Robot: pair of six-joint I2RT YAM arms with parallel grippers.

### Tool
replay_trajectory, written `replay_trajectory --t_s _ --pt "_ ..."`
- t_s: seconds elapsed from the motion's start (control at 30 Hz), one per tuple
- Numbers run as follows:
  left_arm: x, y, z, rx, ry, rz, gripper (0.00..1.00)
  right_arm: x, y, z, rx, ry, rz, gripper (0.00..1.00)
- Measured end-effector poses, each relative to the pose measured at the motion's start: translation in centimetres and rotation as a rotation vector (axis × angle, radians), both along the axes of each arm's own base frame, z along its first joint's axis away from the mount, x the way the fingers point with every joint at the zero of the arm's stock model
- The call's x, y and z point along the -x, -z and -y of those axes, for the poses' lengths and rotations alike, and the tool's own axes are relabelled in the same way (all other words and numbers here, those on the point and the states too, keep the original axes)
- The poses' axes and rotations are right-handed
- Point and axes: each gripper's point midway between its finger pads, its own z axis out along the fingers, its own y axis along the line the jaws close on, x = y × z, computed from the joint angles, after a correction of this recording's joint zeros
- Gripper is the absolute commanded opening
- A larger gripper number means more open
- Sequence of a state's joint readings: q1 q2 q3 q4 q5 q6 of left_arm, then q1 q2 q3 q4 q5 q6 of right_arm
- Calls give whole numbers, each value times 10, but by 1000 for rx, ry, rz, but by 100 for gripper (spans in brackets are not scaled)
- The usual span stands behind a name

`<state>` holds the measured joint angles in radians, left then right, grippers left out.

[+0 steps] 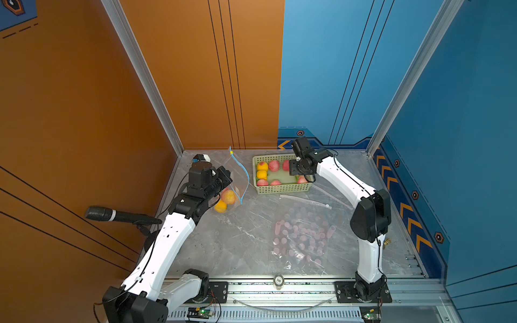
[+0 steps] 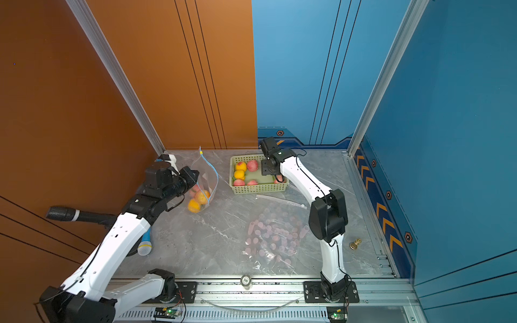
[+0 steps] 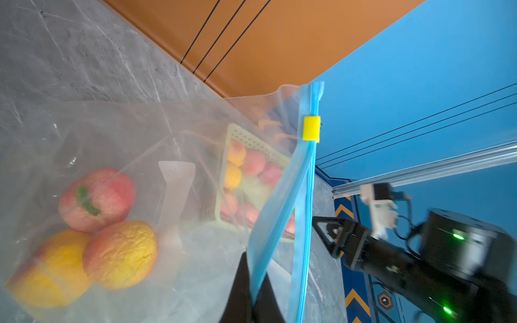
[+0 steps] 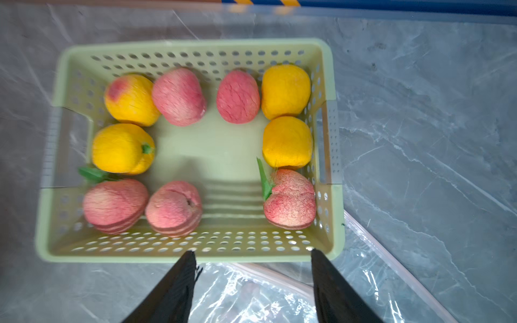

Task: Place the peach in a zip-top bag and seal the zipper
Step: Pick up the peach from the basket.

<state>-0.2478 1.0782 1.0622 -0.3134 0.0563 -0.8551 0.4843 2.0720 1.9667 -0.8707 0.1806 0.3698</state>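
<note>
Left gripper (image 3: 251, 268) is clamped tight on one blue zipper strip (image 3: 279, 201) of a clear, crinkly plastic bag (image 1: 237, 179), holding its mouth up and parted above the grey marble-patterned table (image 1: 237, 237). A boxy yellow slider (image 3: 311, 128) sits near the strip's far end. Three round, wrinkle-skinned peaches (image 3: 120, 254), pink and yellow, lie bunched in the bag's bottom. The right gripper (image 4: 251, 251) hangs over the near rim of a pale green perforated plastic basket (image 4: 193, 53), its black wedge-shaped jaws spread wide and empty. Nine more peaches (image 4: 237, 96) ring the basket's walls, leaving its smooth middle bare.
</note>
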Motion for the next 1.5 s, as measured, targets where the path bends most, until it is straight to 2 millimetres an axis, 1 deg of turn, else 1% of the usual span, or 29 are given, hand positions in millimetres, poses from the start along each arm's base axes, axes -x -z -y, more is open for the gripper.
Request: replay_trajectory --t_s 0.1,0.2,0.3,0.5,0.7,0.87,1.07,1.33,1.5 --pt "0 1 1 7 4 5 0 -14 20 5 35 17 -43 65" --pt "2 19 2 4 7 -31 0 -22 32 12 57 36 -72 66" --pt "4 33 2 1 12 -63 0 -23 42 19 80 49 -98 67" --pt "7 39 7 1 29 -66 0 -20 62 25 113 57 -152 68" --pt "9 52 8 10 27 -88 0 -21 83 30 130 65 -190 68" --pt "9 52 10 24 28 -86 0 -23 97 33 134 71 -216 68" --pt "9 51 11 37 25 -88 0 -29 112 28 120 61 -236 67" --pt "10 52 14 38 36 -91 0 -41 113 18 100 23 -220 70" --pt "10 52 15 37 39 -91 0 -43 123 17 109 14 -229 70"
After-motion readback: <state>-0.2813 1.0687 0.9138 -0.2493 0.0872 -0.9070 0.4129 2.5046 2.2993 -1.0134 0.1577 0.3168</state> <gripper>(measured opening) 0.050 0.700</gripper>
